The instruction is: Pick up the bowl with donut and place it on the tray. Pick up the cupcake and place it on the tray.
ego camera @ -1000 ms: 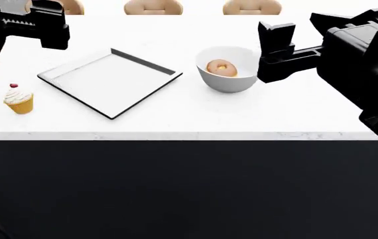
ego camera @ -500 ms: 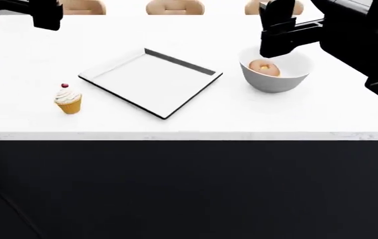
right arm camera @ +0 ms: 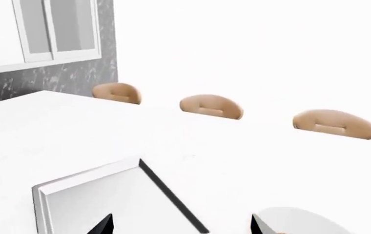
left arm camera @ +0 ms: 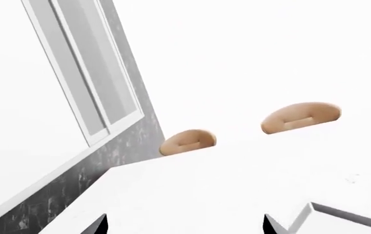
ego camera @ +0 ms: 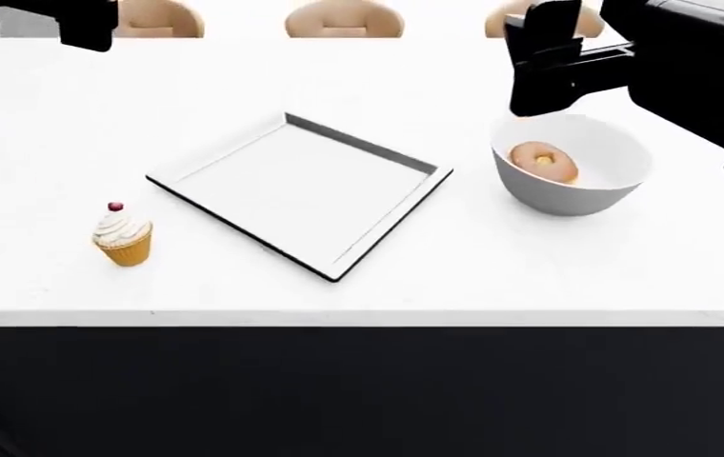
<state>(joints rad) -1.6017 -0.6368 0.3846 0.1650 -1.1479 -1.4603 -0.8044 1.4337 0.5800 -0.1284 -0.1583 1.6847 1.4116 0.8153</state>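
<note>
Change: everything on the counter sits lower and the bowl slightly further right in the head view than half a second ago; the bowl is now fully clear of the right gripper.
Cupcake: near the front edge, at the left; ridged golden wrapper, swirled white frosting, red cherry; well apart from the tray.
Tray: flat square of silvery-white metal, low dark-edged rim, turned corner-on, mid-counter.
Bowl: round, deep, glossy white, to the right of the tray, apart from it.
Donut: tan-glazed ring leaning inside the bowl.
Counter: smooth white top, black front.
Right gripper: black, above and behind the bowl, holding nothing; fingertips look spread in its wrist view.
Left gripper: far left corner, mostly cropped; opening unclear.
Chairs: tan rounded backs beyond the counter.
</note>
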